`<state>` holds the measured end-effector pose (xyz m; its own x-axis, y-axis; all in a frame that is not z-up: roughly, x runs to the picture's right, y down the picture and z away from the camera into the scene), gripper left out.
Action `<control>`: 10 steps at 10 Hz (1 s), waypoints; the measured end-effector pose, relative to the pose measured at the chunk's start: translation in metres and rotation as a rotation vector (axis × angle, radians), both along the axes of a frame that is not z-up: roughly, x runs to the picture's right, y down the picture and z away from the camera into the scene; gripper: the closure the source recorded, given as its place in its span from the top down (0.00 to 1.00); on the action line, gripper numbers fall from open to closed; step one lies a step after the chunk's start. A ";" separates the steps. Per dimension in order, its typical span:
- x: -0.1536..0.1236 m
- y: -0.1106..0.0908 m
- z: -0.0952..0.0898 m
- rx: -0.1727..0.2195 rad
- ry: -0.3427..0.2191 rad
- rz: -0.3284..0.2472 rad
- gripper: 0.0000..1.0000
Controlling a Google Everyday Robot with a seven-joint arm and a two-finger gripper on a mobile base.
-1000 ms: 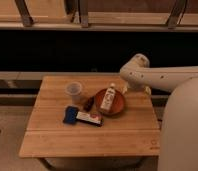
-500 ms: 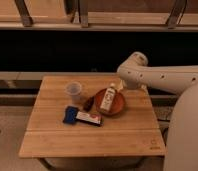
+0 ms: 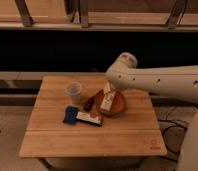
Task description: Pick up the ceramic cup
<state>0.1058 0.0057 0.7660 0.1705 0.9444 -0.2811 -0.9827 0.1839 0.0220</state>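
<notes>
The ceramic cup (image 3: 73,91) is a small pale, handleless round cup standing upright on the wooden table (image 3: 52,140), left of centre towards the back. My arm (image 3: 157,80) reaches in from the right. Its gripper (image 3: 110,86) hangs over the brown plate (image 3: 118,106), well above the white bottle with dark print on its label (image 3: 106,101) that rests on the plate. The gripper is to the right of the cup and not touching it.
A small dark brown object (image 3: 88,103) lies between the cup and the plate. A blue item (image 3: 69,115) and a white and red packet (image 3: 90,118) lie in front of the cup. A dark shelf runs behind the table.
My arm has swung leftwards, bringing the gripper from the table's right edge to above the plate, closer to the cup. The objects on the table have not moved.
</notes>
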 end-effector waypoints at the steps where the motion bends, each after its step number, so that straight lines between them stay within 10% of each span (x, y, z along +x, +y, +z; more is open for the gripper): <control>1: -0.007 -0.006 0.005 0.014 -0.018 -0.044 0.80; 6: -0.059 -0.050 0.044 0.037 -0.096 -0.190 0.80; 10: -0.126 -0.041 0.066 -0.047 -0.213 -0.283 0.80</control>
<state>-0.0198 -0.0353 0.8319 0.4831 0.8382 -0.2532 -0.8742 0.4455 -0.1932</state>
